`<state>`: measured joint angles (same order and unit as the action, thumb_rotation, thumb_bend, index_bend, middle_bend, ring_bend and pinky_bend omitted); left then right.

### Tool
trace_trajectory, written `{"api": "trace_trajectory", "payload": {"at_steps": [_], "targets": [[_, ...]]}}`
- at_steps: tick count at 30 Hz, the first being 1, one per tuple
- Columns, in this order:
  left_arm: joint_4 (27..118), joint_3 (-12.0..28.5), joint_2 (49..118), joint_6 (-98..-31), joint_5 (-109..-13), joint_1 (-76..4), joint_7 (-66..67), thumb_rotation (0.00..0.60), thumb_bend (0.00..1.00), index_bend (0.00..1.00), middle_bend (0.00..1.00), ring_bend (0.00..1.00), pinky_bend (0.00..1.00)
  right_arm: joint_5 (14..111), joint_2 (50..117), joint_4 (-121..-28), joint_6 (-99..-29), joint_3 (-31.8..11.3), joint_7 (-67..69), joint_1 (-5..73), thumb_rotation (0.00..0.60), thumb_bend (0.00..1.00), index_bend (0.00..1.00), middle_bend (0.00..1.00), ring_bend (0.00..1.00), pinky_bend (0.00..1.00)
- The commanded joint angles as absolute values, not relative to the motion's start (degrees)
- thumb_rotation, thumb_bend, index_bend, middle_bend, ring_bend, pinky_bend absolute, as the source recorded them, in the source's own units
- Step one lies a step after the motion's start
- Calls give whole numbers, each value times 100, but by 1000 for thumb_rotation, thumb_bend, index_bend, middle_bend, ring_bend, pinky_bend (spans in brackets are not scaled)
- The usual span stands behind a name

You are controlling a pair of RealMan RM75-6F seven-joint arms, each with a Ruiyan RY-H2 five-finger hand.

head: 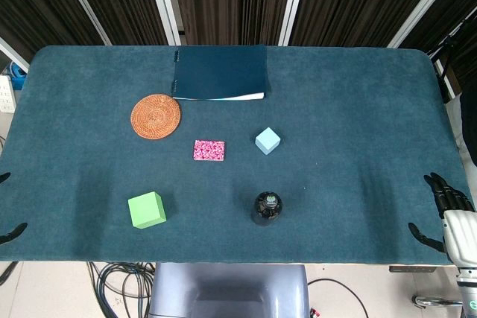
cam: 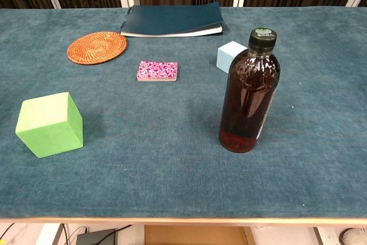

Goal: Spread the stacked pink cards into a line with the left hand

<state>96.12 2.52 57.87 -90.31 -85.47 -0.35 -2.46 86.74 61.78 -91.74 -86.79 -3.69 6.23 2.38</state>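
A neat stack of pink patterned cards lies near the middle of the blue table, untouched. Only dark fingertips of my left hand show at the left edge of the head view, spread apart and holding nothing, far to the left of the cards. At the table's right front corner is my right hand, fingers apart and empty. The chest view shows neither hand.
A green cube sits front left. A dark bottle stands front centre. A light blue cube lies right of the cards. A woven coaster and a dark notebook lie behind.
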Motion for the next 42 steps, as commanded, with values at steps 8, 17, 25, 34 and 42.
{"api": "trace_trajectory", "payload": {"at_steps": [8, 17, 25, 34, 42], "targets": [[9624, 257, 5792, -8985, -8532, -45, -205, 600, 142, 209, 135, 46, 0, 8666, 6181, -9172, -8667, -374, 635, 244, 600, 233, 40, 50, 128, 185], [9652, 244, 5809, -8997, -8606, -55, -170, 600, 143, 209, 135, 46, 0, 8658, 6164, -9178, -8653, -366, 664, 238, 600, 234, 40, 50, 128, 185], [9582, 278, 5892, -8864, -8550, -140, -83, 600, 143, 210, 135, 46, 0, 8631, 6150, -9181, -8629, -368, 700, 238, 600, 234, 39, 50, 128, 185], [9844, 550, 5894, -8519, -8655, -616, 168, 600, 142, 233, 135, 46, 0, 8611, 6138, -9229, -8641, -375, 735, 222, 600, 234, 40, 50, 127, 185], [10542, 1409, 5792, -6891, -7750, -2014, 708, 600, 132, 242, 134, 46, 1, 8606, 6127, -9245, -8625, -367, 765, 219, 600, 234, 40, 50, 128, 185]]}}
